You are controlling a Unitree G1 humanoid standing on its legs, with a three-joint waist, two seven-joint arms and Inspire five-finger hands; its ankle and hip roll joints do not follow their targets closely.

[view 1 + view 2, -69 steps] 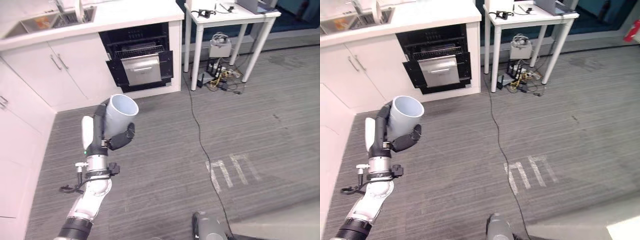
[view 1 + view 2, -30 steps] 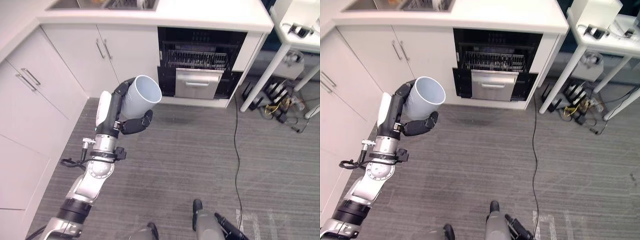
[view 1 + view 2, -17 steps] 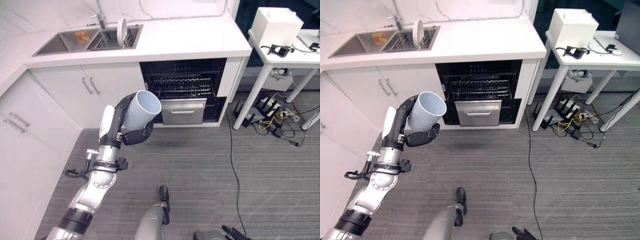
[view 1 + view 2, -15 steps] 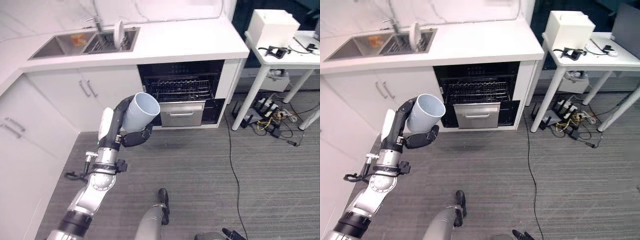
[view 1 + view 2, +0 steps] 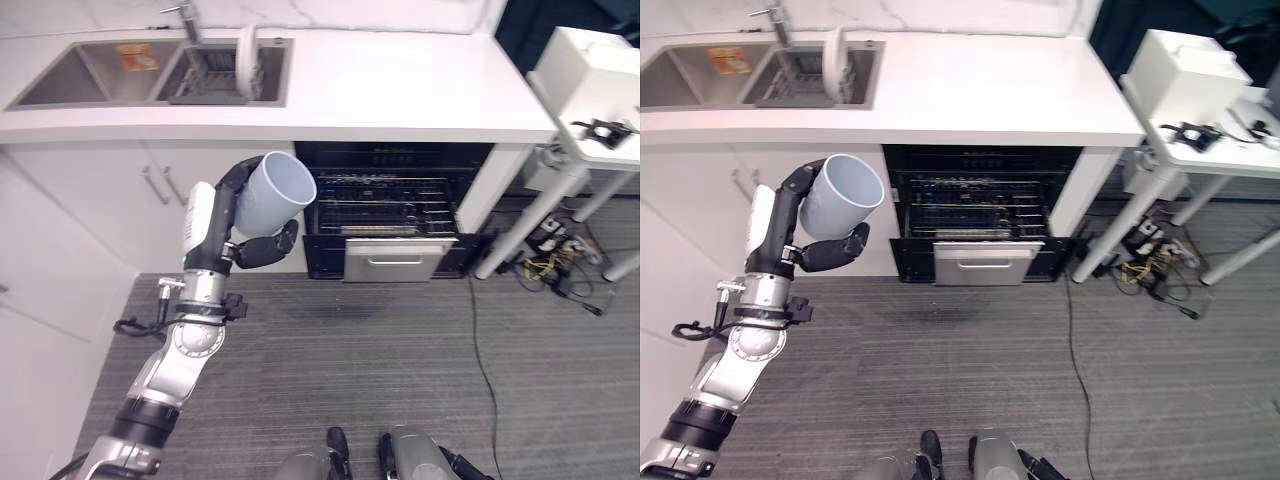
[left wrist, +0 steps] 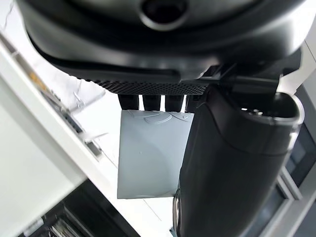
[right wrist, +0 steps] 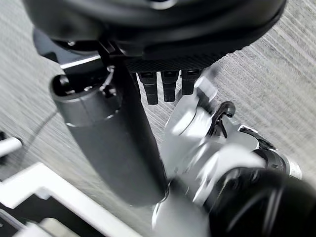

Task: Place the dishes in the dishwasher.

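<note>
- Left eye view: the left hand [image 5: 235, 225] grips a pale blue cup [image 5: 273, 192], fingers curled round its far side and thumb across the near side, the cup's open mouth tilted up and to the right. The cup is held in the air in front of a white cabinet [image 5: 130, 210], just left of the open dishwasher [image 5: 395, 215]. The dishwasher's wire rack [image 5: 385, 210] shows inside the dark opening, with a steel drawer front [image 5: 398, 262] below it. On the white counter [image 5: 400, 85] above, a sink [image 5: 150, 75] holds a white plate [image 5: 245, 50] standing on edge in a rack beside the tap [image 5: 185, 15]. A white table [image 5: 600, 130] stands to the right, with a white box [image 5: 597, 75] on it and tangled wires [image 5: 555, 265] on the grey floor [image 5: 400, 350] beneath.
- Right eye view: the same scene; the cup [image 5: 840, 197] sits in the left hand [image 5: 805, 240], close beside the dishwasher [image 5: 975, 215] opening to its right.
- Left wrist view: the hand's [image 6: 232, 163] thumb lies along the cup [image 6: 150, 153], and the fingers [image 6: 153, 102] wrap its other side.
- Right wrist view: the right hand [image 7: 118, 143] hangs over the floor [image 7: 276, 74], holding nothing, its thumb stretched out and its fingers [image 7: 170, 84] loosely extended.
</note>
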